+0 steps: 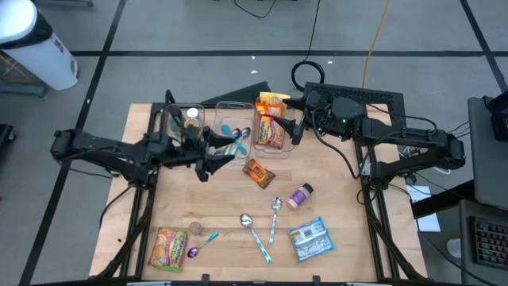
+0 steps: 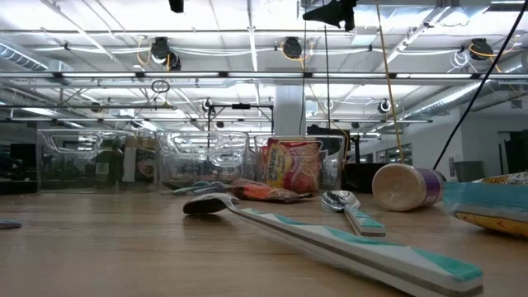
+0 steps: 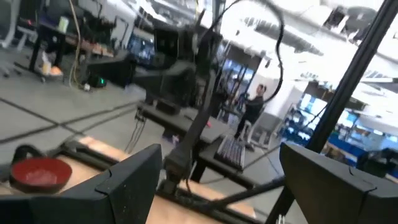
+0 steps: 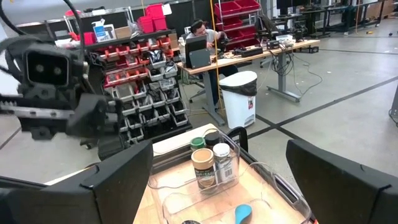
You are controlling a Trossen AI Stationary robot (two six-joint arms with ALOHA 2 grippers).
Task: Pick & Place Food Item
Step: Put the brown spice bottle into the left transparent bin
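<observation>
You're holding both pincers wide apart & empty above the bins (image 1: 238, 127): left pincer (image 1: 213, 151) by the middle bin, right pincer (image 1: 295, 117) by the snack bin, w/ the loose snack (image 1: 258, 171) lying on the counter (image 1: 349, 222) between them, prob. next pick.

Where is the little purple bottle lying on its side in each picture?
High view: purple bottle lies right of table centre, just right of the spoon.
Low view: at right, behind that spoon's bowl.
Left wrist view: not in it.
Right wrist view: not in it.
Shared landmark: the spoon beside it.
</observation>
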